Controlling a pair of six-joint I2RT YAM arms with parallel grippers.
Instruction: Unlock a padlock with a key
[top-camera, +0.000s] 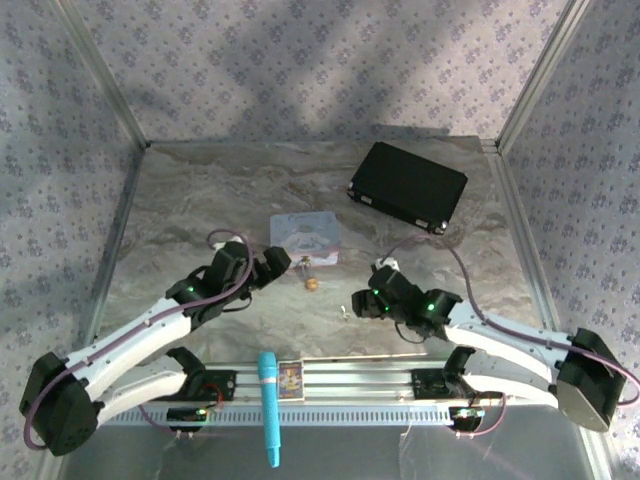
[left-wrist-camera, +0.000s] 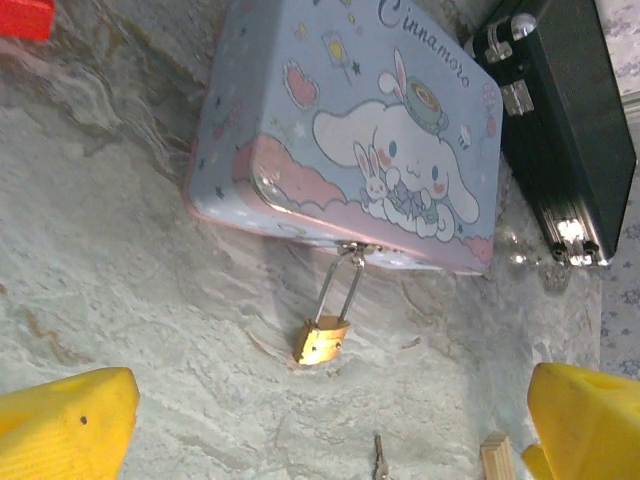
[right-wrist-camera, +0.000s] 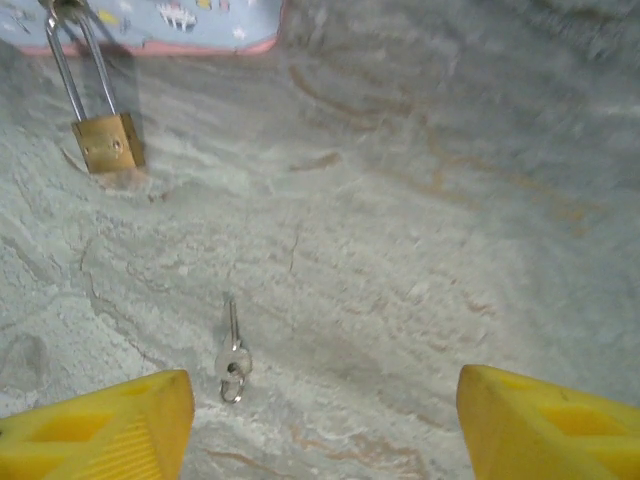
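Small brass padlock is hooked on pale blue tin. Thin silvery key is laid on tabletop. Left end effector and right end effector are seen open.

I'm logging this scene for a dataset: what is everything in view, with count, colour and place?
tin: one, pale blue, table centre
padlock: one, brass, hooked to the tin's clasp
key: one, silvery, near the padlock
case: one, black, far right
red piece: one, red, by the tin
tool: one, turquoise, near rail
table: one, grey marbled, under everything
left gripper: one, yellow jaws open, facing the padlock
right gripper: one, yellow jaws open, facing the key
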